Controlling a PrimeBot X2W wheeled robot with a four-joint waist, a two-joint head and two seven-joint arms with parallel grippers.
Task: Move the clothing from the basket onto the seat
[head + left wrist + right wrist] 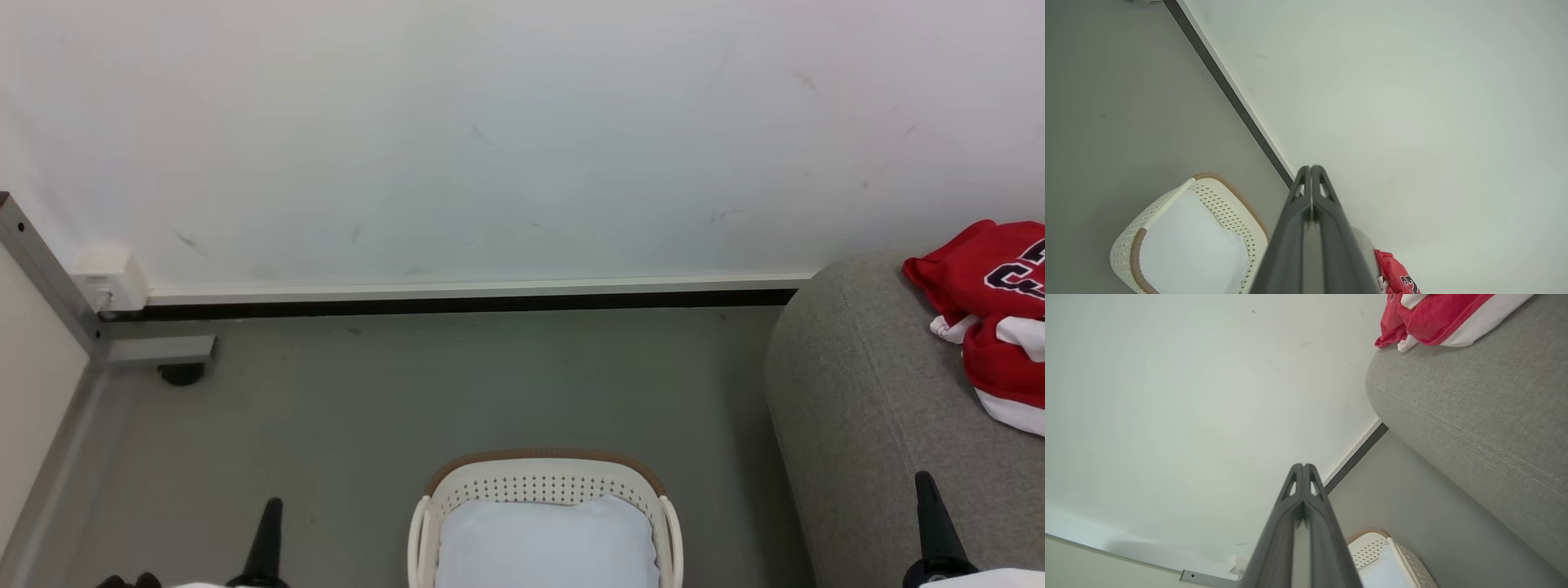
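1. The clothing (pixel 992 318) lies in a red-and-white heap on the seat (pixel 865 408), near its rounded end and close to the wall (pixel 490 139).
2. From the tools, the heap is ahead and to the right. The right tool (pixel 1303 465) hangs over the seat's near part and is plainly the nearer. The left tool (pixel 1310 168) is well apart from the heap, over the floor (pixel 351 408) on the basket's far side.
3. Both tools have their fingers pressed together and hold nothing.
4. The basket (pixel 539 482) stands on the floor between the two tools, beside the seat. The white pad (pixel 543 543) covers what can be seen of its inside.
5. The basket's near part is cut off, so I cannot tell whether any garment is left under the pad. If none is, the task looks done.
6. If the heap needs tidying, the right tool would be the one to use, reaching forward and slightly right.
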